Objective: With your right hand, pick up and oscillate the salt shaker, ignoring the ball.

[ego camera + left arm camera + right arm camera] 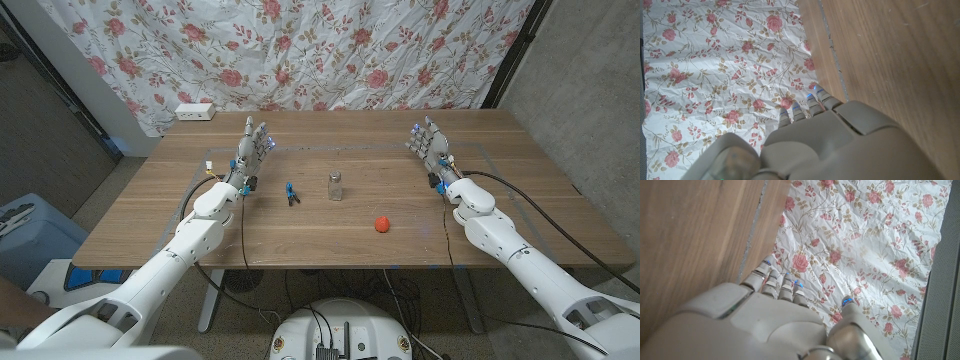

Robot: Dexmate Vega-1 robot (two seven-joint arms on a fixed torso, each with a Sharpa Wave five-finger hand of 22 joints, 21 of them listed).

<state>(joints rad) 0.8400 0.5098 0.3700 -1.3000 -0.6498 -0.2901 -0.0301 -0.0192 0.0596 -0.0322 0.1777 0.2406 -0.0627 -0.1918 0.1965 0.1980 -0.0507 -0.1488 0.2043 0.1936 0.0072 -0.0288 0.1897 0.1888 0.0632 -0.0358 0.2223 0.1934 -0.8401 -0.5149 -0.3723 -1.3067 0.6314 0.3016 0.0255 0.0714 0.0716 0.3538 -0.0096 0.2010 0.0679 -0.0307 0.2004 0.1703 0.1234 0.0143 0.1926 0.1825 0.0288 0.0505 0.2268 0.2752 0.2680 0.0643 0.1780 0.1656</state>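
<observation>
Salt shaker [335, 186] stands upright mid-table, well apart from right hand [431, 147], which is open w/ nothing held; shaker lies toward robot's left of it, red ball [381, 224] nearer robot.

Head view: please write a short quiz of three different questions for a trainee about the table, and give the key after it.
1. True or false: the right hand holds the shaker.
2. Which thing lies nearest the table's front edge? A) the ball B) the shaker C) the blue tool
3. Fill in: the shaker stands between the blue tool and the ____ hand.

Key: 1 false, both hands are open, the left hand too, and the shaker stands alone. 2 A. 3 right.
</observation>
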